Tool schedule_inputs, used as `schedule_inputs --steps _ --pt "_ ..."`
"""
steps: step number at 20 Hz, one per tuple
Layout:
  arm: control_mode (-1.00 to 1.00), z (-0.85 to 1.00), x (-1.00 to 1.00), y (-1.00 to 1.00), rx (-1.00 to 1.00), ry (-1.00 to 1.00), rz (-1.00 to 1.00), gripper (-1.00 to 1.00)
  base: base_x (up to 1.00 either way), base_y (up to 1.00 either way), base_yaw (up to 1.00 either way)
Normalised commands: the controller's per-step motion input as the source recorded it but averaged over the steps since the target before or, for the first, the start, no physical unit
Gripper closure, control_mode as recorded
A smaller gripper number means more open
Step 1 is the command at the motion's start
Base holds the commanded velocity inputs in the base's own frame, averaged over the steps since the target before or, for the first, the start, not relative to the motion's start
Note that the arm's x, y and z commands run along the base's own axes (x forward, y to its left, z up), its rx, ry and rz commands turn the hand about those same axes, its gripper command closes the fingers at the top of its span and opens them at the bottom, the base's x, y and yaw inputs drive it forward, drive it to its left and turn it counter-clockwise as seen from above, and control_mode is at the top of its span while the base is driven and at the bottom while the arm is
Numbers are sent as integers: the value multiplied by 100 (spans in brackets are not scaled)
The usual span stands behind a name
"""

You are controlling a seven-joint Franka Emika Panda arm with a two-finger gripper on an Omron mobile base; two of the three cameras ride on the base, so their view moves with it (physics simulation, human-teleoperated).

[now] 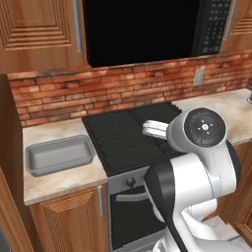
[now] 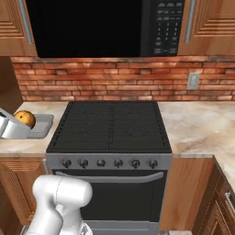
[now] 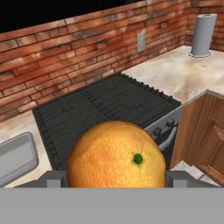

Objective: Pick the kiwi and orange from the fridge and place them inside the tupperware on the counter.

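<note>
Fingers (image 3: 52, 178) spread wide, clamped on either side of the orange (image 3: 116, 155).

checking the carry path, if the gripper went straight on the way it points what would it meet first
Past the orange held by the gripper, probably the stovetop, which lies dead ahead in the hand view; the tupperware sits off to one side. Depth is unclear.
</note>
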Motion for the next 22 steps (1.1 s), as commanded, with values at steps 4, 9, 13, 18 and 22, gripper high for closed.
schedule_inputs --steps 4,9,13,18,22 --pt "100 0 0 0 0 0 0 100 27 41 0" --pt "100 0 0 0 0 0 0 100 32 38 7" --pt "100 0 0 0 0 0 0 100 30 38 20" --pt "100 0 0 0 0 0 0 100 39 42 19" --pt "100 0 0 0 0 0 0 100 55 24 14"
